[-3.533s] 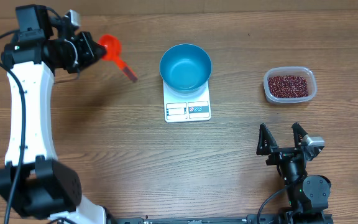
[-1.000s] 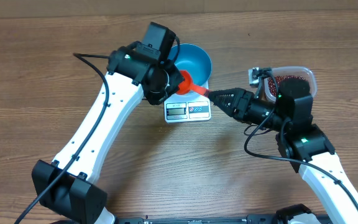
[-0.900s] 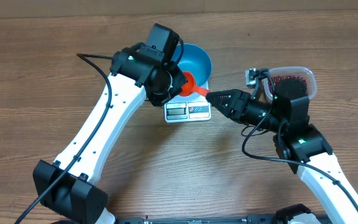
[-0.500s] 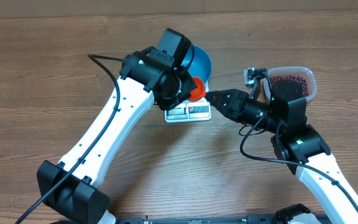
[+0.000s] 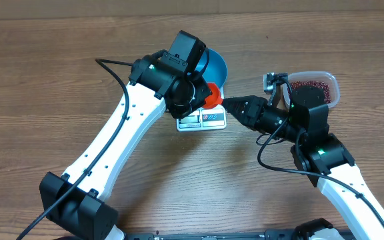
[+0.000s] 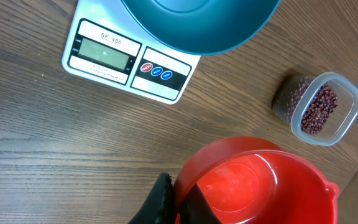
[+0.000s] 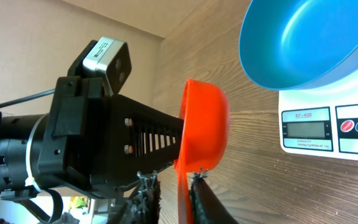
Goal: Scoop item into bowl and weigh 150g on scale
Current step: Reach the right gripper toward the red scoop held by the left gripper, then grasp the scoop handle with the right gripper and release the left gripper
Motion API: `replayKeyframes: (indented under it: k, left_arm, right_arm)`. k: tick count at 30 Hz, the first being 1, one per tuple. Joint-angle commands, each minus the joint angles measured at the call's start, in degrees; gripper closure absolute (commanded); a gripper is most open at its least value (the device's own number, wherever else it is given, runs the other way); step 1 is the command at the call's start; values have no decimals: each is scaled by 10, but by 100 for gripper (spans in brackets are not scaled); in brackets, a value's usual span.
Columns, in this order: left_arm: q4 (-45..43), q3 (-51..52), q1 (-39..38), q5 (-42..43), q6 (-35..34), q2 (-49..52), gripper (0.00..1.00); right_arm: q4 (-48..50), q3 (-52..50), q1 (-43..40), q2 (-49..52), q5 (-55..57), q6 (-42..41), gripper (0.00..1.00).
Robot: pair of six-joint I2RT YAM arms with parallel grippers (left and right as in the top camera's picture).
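1. Overhead: the left gripper [image 5: 200, 93] pinches the red scoop [image 5: 210, 95] above the scale [image 5: 205, 119]. The blue bowl [image 5: 217, 65] sits on it, mid-desk toward the far edge.
2. Only the right wrist view shows the right gripper [image 7: 174, 199] straddling the scoop; whether it grips, I cannot tell.
3. The beans [image 5: 315, 85] fill the clear tub [image 5: 332, 90] toward the desk's far right.
4. A second ago, the scoop's handle showed.

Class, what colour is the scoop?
Orange-red; the scoop shows best in the left wrist view.
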State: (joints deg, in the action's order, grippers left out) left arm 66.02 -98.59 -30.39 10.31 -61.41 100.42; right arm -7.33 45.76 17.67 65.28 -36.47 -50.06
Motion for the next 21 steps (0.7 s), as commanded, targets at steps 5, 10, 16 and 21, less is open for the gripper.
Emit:
replayKeyframes:
  k: [5,10,16,21]
  left_arm:
    - [-1,3,-5,3,-6,5,96]
    - [-2,3,-5,3,-6,5,96]
    - [-3,3,-5,3,-6,5,95]
    - [-3,3,-5,3,-6,5,95]
  right_arm:
    - [2,12,3,11,6,-10,88]
    - [2,12,3,20,5,-12,93]
    - [2,12,3,21,7,-12,96]
    - [2,12,3,21,7,-12,96]
